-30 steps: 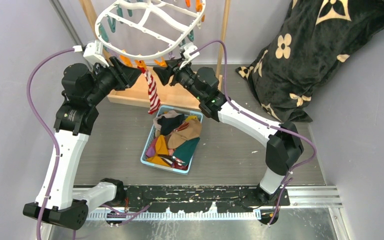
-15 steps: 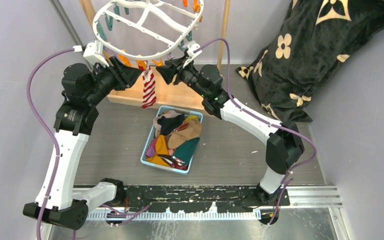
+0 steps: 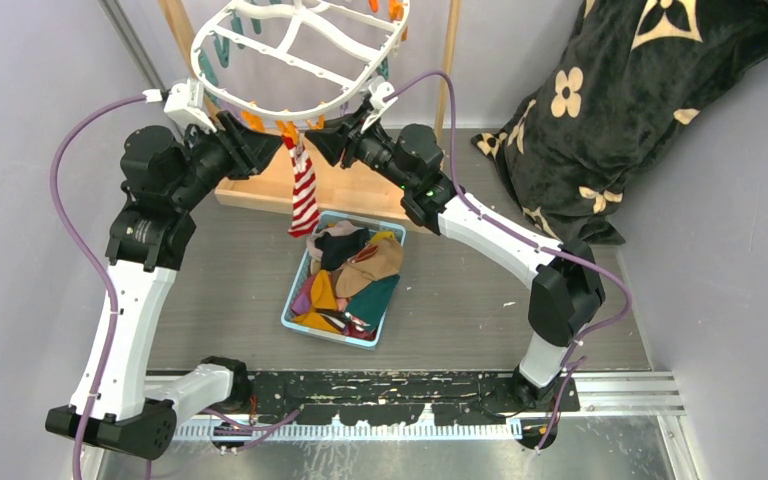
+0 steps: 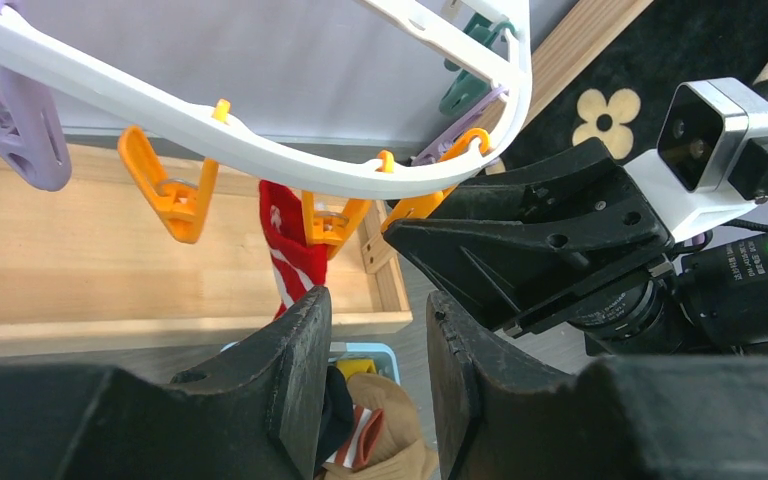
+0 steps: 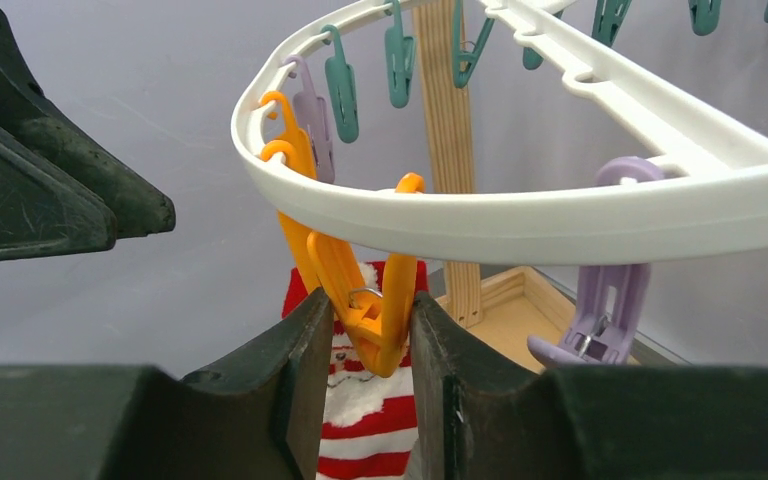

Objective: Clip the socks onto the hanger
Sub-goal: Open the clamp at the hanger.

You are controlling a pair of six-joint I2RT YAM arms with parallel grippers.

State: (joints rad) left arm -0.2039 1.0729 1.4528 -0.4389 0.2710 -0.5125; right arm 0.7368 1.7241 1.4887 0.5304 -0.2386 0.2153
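The white hanger (image 3: 260, 103) hangs over the far side, and both grippers reach up to its near rim. A red-white striped sock (image 3: 304, 195) dangles under the rim beside an orange clip (image 5: 375, 320); whether the clip bites it I cannot tell. My right gripper (image 5: 372, 300) is shut on the next orange clip to the right, one finger pressed against each side. My left gripper (image 4: 378, 298) stands open just left of the right one, nothing between its fingers, the sock (image 4: 290, 250) beyond its left fingertip. Several more socks lie in a blue basket (image 3: 328, 336) below.
A light wooden stand (image 3: 260, 190) with an upright post (image 3: 448, 70) carries the hanger. Purple (image 5: 605, 310) and teal (image 5: 340, 95) clips hang round the rim (image 5: 520, 225). A black flower-patterned blanket (image 3: 620, 110) is heaped at the back right. Grey walls close both sides.
The right gripper's jaws have closed in onto an orange clip. The striped sock swung a little to the front. The left arm has stayed put.
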